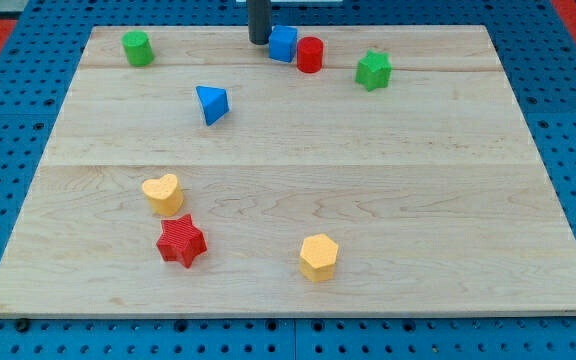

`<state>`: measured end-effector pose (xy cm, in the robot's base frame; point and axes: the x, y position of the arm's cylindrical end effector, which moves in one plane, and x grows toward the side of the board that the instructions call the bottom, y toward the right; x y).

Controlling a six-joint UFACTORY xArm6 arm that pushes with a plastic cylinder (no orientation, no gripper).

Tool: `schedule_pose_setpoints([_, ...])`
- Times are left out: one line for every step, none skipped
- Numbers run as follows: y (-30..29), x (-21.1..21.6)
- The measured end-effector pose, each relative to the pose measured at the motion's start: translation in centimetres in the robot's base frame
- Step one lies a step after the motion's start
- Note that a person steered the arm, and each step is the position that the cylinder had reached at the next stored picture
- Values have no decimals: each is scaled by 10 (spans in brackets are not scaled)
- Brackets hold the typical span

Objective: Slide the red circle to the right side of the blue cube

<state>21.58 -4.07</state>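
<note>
The red circle (310,54) is a short red cylinder near the view's top, just right of the blue cube (284,44) and touching or nearly touching it. My tip (259,40) is the lower end of the dark rod at the view's top, just left of the blue cube, on the side away from the red circle.
On the wooden board (368,200): a green cylinder (137,48) at top left, a green star (373,70) right of the red circle, a blue triangle (212,103), a yellow heart (162,193), a red star (181,241), a yellow hexagon (319,257).
</note>
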Motion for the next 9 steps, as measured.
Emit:
schedule_pose_setpoints([0, 0])
schedule_pose_setpoints([-5, 17])
schedule_pose_setpoints([-24, 37])
schedule_pose_setpoints([3, 38])
schedule_pose_setpoints([28, 54])
schedule_pose_setpoints([64, 56])
schedule_pose_setpoints([107, 51])
schedule_pose_setpoints([75, 44])
schedule_pose_setpoints([73, 23])
